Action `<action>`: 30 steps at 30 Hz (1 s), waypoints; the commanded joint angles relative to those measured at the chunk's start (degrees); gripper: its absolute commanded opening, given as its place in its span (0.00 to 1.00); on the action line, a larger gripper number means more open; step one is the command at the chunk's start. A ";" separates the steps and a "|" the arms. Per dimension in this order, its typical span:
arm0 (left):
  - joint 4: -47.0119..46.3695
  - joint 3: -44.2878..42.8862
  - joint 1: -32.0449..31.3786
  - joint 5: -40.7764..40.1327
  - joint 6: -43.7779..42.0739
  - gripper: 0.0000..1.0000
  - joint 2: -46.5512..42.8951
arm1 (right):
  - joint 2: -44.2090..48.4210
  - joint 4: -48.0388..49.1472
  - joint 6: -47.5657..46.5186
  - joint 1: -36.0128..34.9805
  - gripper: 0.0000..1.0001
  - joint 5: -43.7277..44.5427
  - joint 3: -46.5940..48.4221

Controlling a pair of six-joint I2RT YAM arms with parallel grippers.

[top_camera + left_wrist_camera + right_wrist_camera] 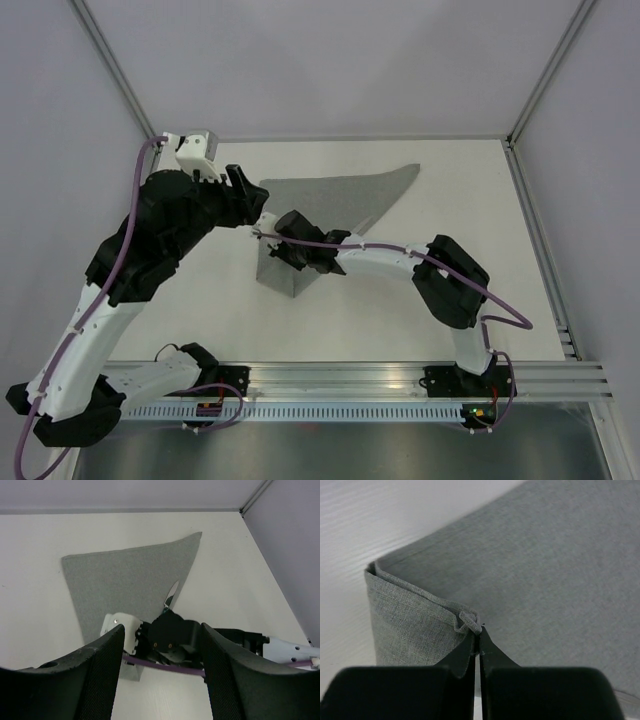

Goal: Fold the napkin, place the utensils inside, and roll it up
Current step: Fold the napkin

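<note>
On white table [450, 200]: right gripper [478, 639] pinched on felt-like grey napkin [560, 555] (folded, roughly triangular); left gripper [161, 630] wide, empty.

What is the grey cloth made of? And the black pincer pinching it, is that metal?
The napkin looks like soft woven or felt-like fabric, matte grey: fine threads show, and its edge folds and crumples. The right pincer looks more like hard black plastic than metal: smooth and dull, with no metallic shine, though the pictures can't settle that.

Right hand [479, 639] pinched tight, arm stretched leftward — left hand [161, 630] gapes wide near it.
</note>
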State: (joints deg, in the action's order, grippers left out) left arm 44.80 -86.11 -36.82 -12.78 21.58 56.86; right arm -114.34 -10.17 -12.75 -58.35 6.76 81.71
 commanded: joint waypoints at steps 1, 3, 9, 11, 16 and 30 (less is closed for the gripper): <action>-4.10 0.76 0.08 2.05 -2.34 0.67 0.79 | 3.60 -1.43 1.86 4.64 0.01 -1.14 0.12; -5.24 1.29 0.08 2.66 -2.34 0.67 1.49 | 4.22 -1.25 1.94 7.79 0.00 -1.66 -0.58; -6.91 2.43 0.08 3.55 -2.69 0.67 2.99 | 4.92 0.42 1.42 14.83 0.01 -3.07 -3.40; -7.26 2.70 0.08 3.90 -2.69 0.67 3.34 | 4.74 1.20 0.98 16.07 0.00 -3.07 -4.28; -8.23 4.01 0.17 4.51 -2.69 0.67 3.96 | 4.31 2.26 0.80 19.67 0.01 -3.42 -5.25; -11.48 7.27 1.05 7.68 -2.25 0.67 6.95 | 3.95 3.05 1.06 25.12 0.00 -3.78 -6.04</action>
State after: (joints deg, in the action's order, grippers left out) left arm 36.40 -79.61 -36.14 -6.98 20.93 63.31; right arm -111.79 -9.02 -11.81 -34.17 3.25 76.09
